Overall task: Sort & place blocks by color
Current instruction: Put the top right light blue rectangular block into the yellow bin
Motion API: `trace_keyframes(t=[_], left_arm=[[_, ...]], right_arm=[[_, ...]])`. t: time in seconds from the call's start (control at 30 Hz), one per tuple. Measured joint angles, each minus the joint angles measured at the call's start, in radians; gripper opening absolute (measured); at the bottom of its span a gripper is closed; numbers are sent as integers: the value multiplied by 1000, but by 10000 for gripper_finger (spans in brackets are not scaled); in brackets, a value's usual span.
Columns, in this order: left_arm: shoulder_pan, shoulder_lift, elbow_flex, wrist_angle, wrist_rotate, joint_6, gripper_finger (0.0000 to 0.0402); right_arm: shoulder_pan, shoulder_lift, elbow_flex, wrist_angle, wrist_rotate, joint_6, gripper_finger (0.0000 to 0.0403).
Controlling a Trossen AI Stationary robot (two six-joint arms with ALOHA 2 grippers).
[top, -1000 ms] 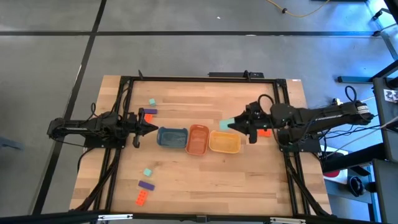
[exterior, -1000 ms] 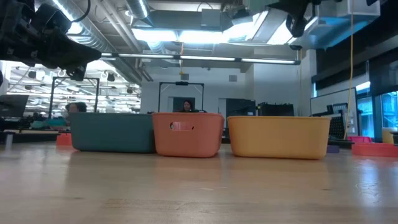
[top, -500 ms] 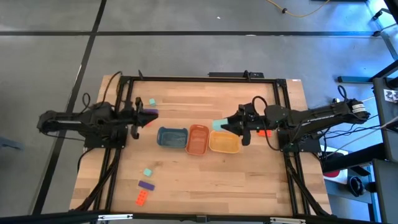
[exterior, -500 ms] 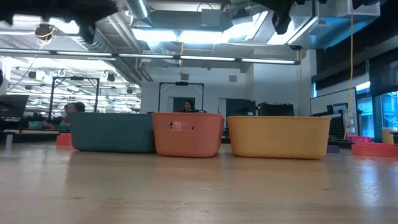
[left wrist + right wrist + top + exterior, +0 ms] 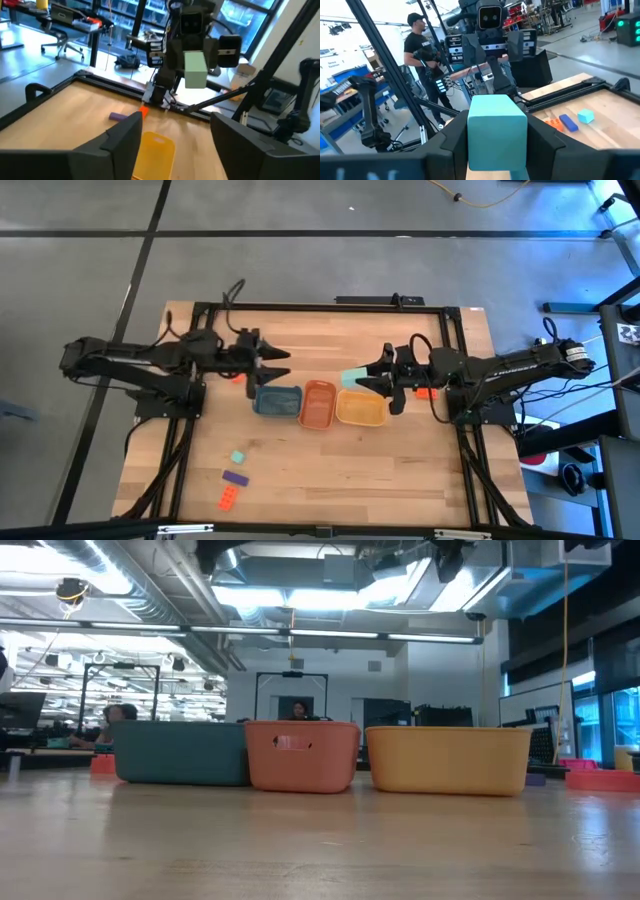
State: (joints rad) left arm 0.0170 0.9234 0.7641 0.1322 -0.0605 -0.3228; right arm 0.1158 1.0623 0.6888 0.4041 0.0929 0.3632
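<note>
Pinching a mint block [image 5: 352, 379] above the yellow tray [image 5: 361, 409], the right gripper [image 5: 366, 378] faces the left gripper [image 5: 284, 364], fingers spread and empty over the blue tray [image 5: 276, 401]

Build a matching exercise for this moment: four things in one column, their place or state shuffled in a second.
1. left tool
2. right tool
3. orange tray
4. yellow tray

a. shut on the mint block
b. middle of the tray row
c. open, holding nothing
d. end of the row on the right arm's side

Pairs: 1c, 2a, 3b, 4d.
</note>
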Motion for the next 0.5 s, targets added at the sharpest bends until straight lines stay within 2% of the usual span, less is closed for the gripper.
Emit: trace_keyframes(t=[0.13,0.37,0.43,0.5], left_arm=[[0,77,48,-1,11,24,240],[-6,79,57,-1,39,37,238],[-7,55,57,-1,52,37,238],[-7,24,57,2,53,37,238]], right_arm=[[2,12,0,0,0,-3,137],[27,44,1,-3,0,4,137],[34,59,36,-78,0,50,137],[43,88,125,-286,0,98,137]])
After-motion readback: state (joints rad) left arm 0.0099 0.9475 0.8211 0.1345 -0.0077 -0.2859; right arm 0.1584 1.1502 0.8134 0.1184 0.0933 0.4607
